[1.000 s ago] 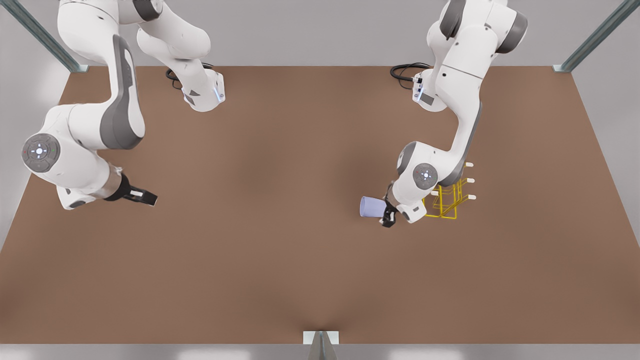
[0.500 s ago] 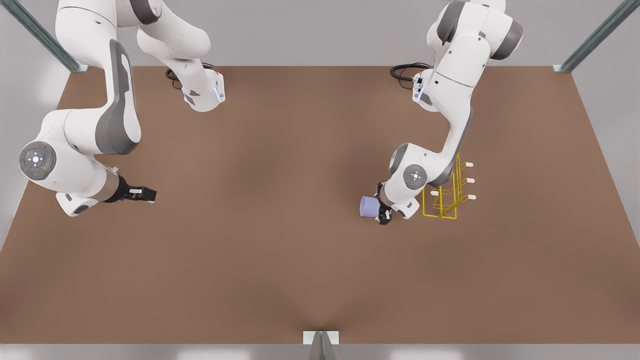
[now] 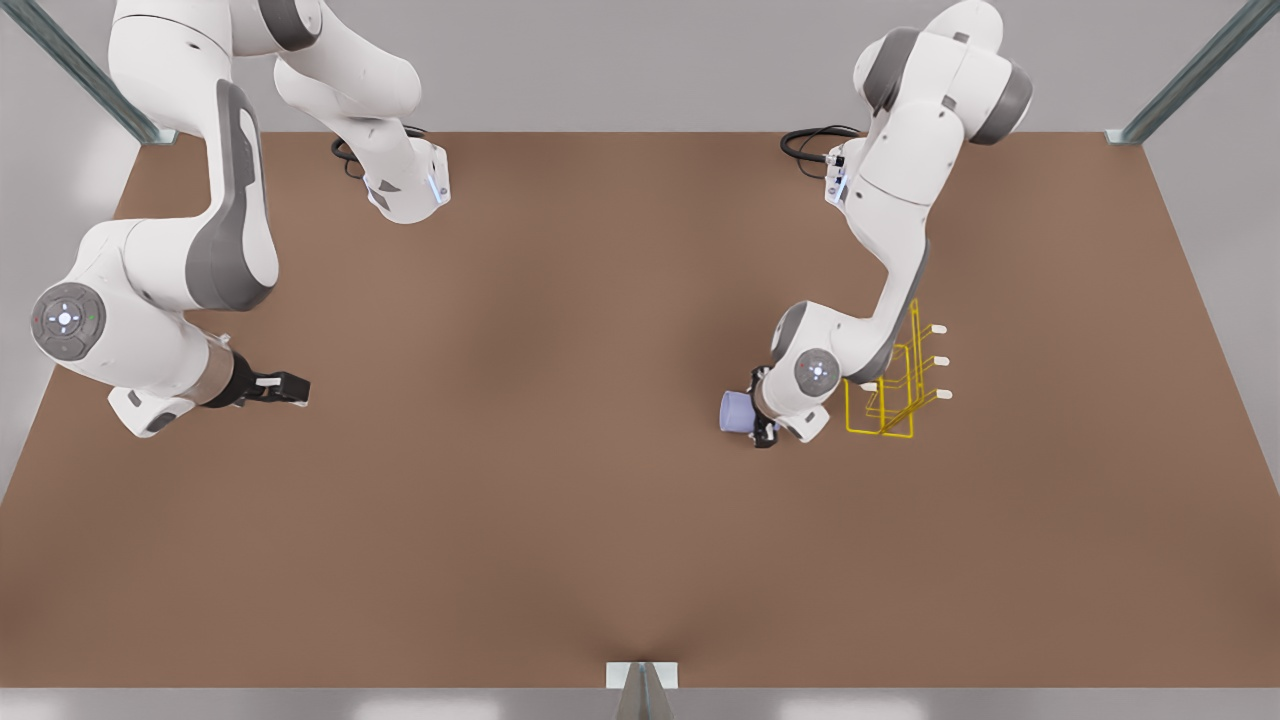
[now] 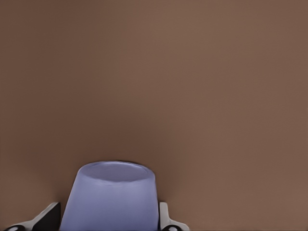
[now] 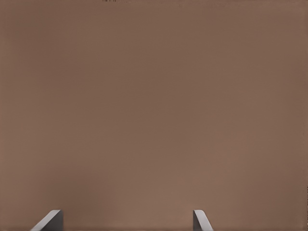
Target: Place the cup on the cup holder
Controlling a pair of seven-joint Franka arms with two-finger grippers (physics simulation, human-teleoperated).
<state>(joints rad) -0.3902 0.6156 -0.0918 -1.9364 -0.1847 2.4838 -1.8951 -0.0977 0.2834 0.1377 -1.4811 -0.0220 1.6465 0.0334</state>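
Note:
The lavender-blue cup (image 3: 733,411) rests on the brown table, just to the front view's left of the yellow wire cup holder (image 3: 893,412). My left gripper (image 3: 760,426) reaches it from the holder's side. In the left wrist view the cup (image 4: 113,199) sits between the two fingers, which press on its sides, so the left gripper (image 4: 109,215) is shut on it. The white wrist hides the cup's nearer end in the front view. My right gripper (image 3: 290,388) waits far off at the front view's left, open and empty (image 5: 127,219).
The holder's white-tipped pegs (image 3: 940,362) point to the front view's right, and the left arm's forearm (image 3: 895,300) crosses above the rack. Both arm bases (image 3: 410,190) stand at the table's far edge. Metal frame posts (image 3: 1185,75) mark the far corners.
The left arm has sunk lower and its wrist has slid over the cup toward the front view's left, while the cup stayed put. The right arm drifted slightly left.

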